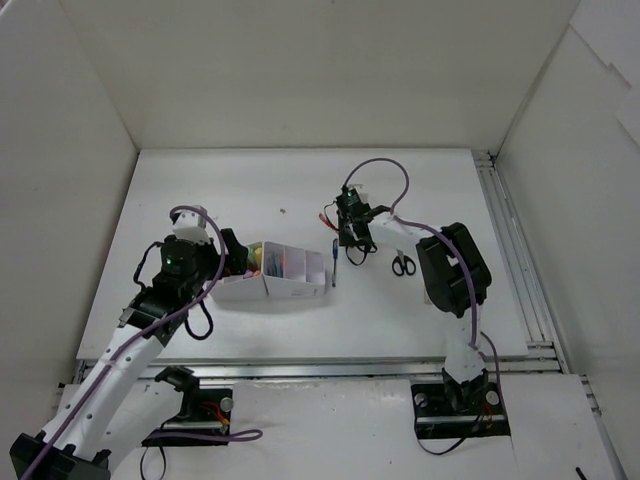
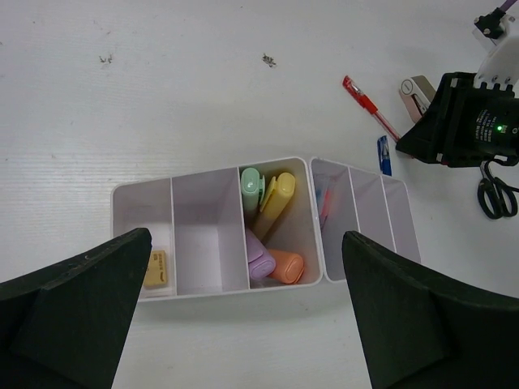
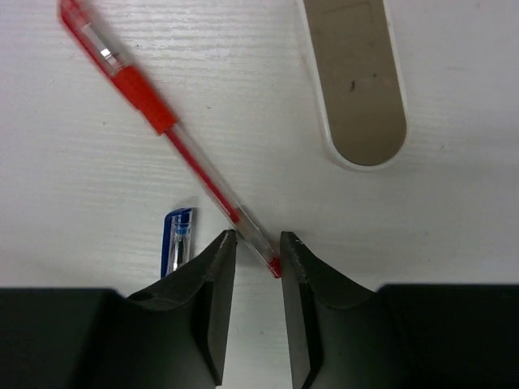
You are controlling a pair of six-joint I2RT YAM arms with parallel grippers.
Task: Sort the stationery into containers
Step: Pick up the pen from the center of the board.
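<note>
The white organizer (image 1: 285, 285) (image 2: 212, 279) holds green (image 2: 251, 186), yellow (image 2: 276, 203), purple (image 2: 259, 258) and orange (image 2: 287, 265) markers in one compartment and a pale eraser (image 2: 156, 269) in the end one. My left gripper (image 1: 236, 254) (image 2: 247, 320) hangs wide open and empty above its near wall. My right gripper (image 1: 349, 232) (image 3: 258, 258) is closing on the end of the red pen (image 3: 154, 105) (image 2: 371, 105), which lies on the table; the left finger doesn't touch it yet. A blue pen (image 1: 334, 270) (image 3: 177, 239) lies beside it. Black-handled scissors (image 1: 403, 264) (image 2: 495, 194) lie to the right.
A beige oval object (image 3: 357, 81) (image 2: 415, 93) lies just beyond the red pen. White walls enclose the table (image 1: 240, 180) on the left, back and right. A metal rail (image 1: 510, 250) runs along the right edge.
</note>
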